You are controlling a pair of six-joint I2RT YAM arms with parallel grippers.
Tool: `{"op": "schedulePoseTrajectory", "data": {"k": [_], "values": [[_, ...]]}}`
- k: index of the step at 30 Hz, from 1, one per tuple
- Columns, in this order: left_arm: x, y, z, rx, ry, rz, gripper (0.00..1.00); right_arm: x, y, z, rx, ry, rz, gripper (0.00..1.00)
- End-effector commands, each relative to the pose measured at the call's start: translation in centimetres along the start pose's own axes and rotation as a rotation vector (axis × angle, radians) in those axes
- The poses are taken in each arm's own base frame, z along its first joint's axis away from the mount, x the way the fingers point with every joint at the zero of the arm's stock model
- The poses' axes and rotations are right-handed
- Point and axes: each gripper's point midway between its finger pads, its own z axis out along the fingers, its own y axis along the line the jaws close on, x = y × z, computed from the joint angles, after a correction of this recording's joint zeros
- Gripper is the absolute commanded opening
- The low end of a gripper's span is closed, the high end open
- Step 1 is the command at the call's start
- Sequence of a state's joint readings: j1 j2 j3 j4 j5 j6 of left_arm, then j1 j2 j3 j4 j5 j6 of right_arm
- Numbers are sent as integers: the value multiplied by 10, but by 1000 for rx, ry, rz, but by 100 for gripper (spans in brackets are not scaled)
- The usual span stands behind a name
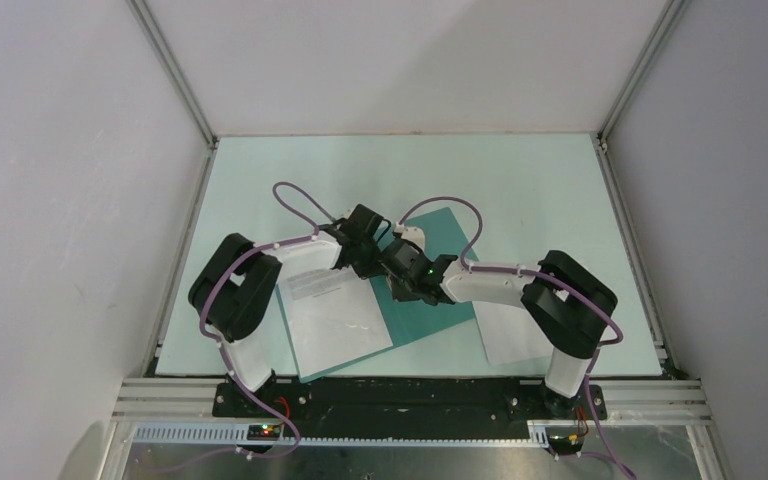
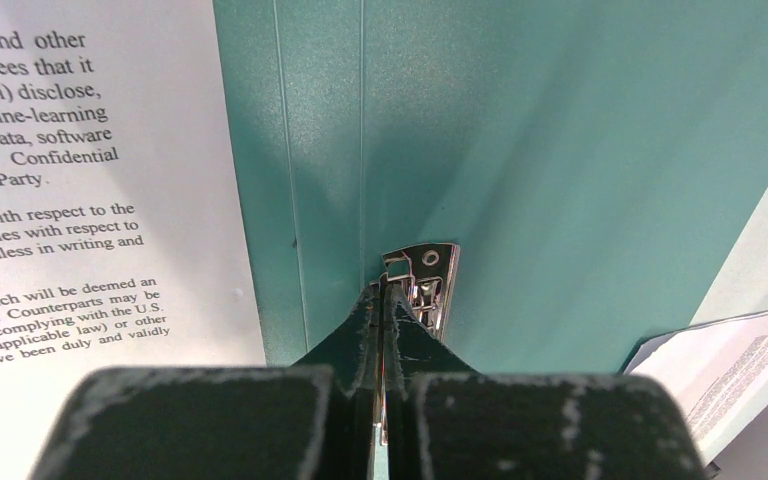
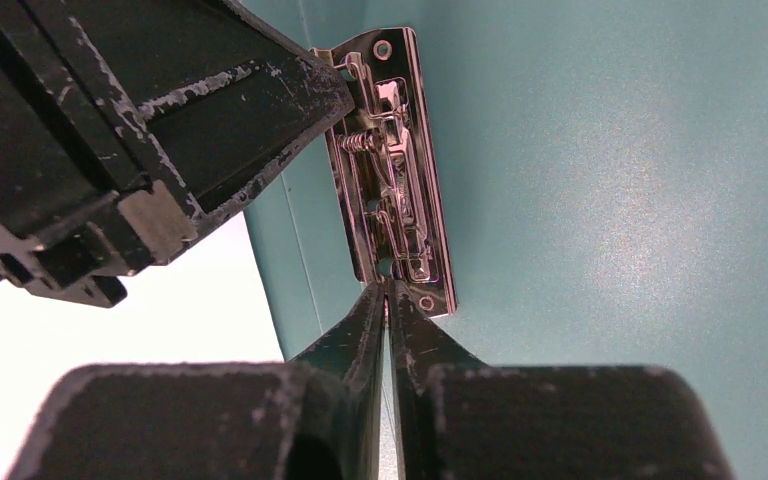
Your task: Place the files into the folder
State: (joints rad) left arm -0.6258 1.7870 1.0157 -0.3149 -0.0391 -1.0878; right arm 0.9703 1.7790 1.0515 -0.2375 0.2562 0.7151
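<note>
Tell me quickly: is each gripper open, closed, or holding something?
Left gripper: closed, tips at the small shiny metal clip; grip unclear.
Right gripper: closed at the clip's other end.

Plain white walls [image 1: 70, 180] close in at the left, top and right of the frame around an evenly lit pale mint table [image 1: 520, 170], with aluminium posts [image 1: 175, 75] in the upper corners.

teal folder [image 2: 560, 150], white sheets [image 1: 335, 310] with black print, silver clip [image 3: 400, 160].

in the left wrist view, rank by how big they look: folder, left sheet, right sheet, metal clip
1. folder
2. left sheet
3. right sheet (both sheets cropped by the frame)
4. metal clip, smallest
</note>
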Motion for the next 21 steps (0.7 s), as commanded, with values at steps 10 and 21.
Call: {"op": "schedulePoseTrajectory", "data": {"k": [10,21], "values": [[44,88,16,-290,143,78,0,37,-27,2,82,69,-27,11],[43,89,17,-301,139,87,0,54,-37,0,91,100,-18,9]]}}
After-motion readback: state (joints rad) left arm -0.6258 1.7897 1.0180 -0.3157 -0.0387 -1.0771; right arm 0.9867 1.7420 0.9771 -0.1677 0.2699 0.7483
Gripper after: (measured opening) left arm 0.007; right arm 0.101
